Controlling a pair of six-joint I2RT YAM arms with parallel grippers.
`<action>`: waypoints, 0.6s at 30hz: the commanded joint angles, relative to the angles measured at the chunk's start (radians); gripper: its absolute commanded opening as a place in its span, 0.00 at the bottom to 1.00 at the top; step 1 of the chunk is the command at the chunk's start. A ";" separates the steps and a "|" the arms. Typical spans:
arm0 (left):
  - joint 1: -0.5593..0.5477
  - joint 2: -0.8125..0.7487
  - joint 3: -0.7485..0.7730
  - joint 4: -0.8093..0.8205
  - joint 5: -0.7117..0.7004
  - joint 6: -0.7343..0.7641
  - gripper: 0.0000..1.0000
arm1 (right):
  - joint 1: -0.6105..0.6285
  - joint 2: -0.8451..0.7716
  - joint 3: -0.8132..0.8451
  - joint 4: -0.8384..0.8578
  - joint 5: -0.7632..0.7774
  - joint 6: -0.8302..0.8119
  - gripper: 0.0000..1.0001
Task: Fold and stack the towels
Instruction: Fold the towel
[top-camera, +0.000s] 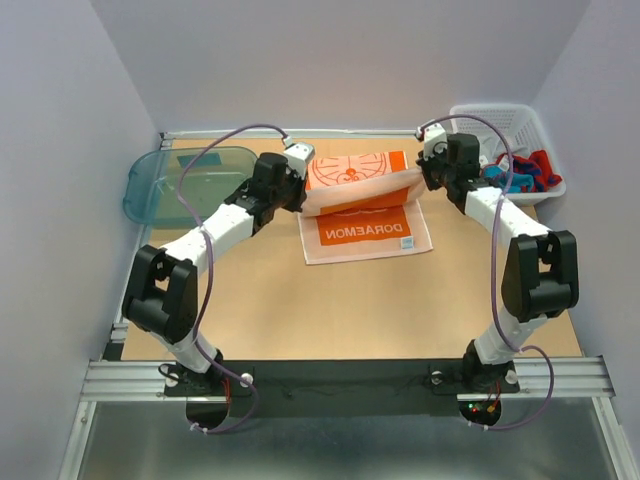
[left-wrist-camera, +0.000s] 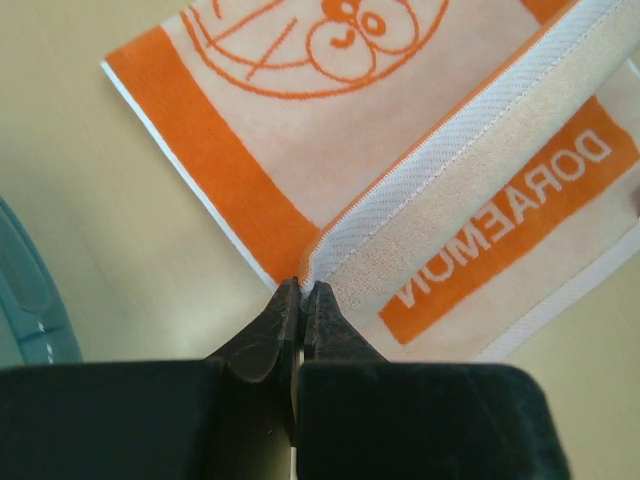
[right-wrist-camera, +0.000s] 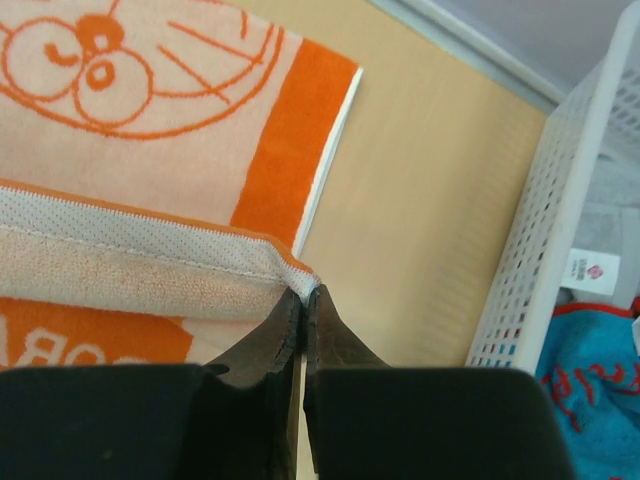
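Note:
An orange towel with a cartoon face and white lettering lies mid-table, one edge lifted and curled over the rest. My left gripper is shut on that edge's left corner; in the left wrist view the fingertips pinch the white hem of the orange towel. My right gripper is shut on the right corner, its tips clamping the hem of the orange towel. More towels, red and teal-blue, sit bunched in the basket; a teal-blue towel and a light grey towel show there.
A white mesh basket stands at the back right, close to my right wrist, its wall just right of the gripper. A translucent teal tray sits at the back left; its rim shows beside the left gripper.

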 joint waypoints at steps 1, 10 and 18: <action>-0.026 -0.071 -0.066 0.010 -0.104 -0.020 0.00 | -0.029 -0.043 -0.049 0.035 0.069 0.010 0.01; -0.046 -0.080 -0.175 0.003 -0.130 -0.093 0.00 | -0.028 -0.130 -0.235 0.023 0.131 0.152 0.01; -0.095 -0.077 -0.247 0.005 -0.137 -0.179 0.00 | -0.029 -0.160 -0.298 0.000 0.149 0.277 0.05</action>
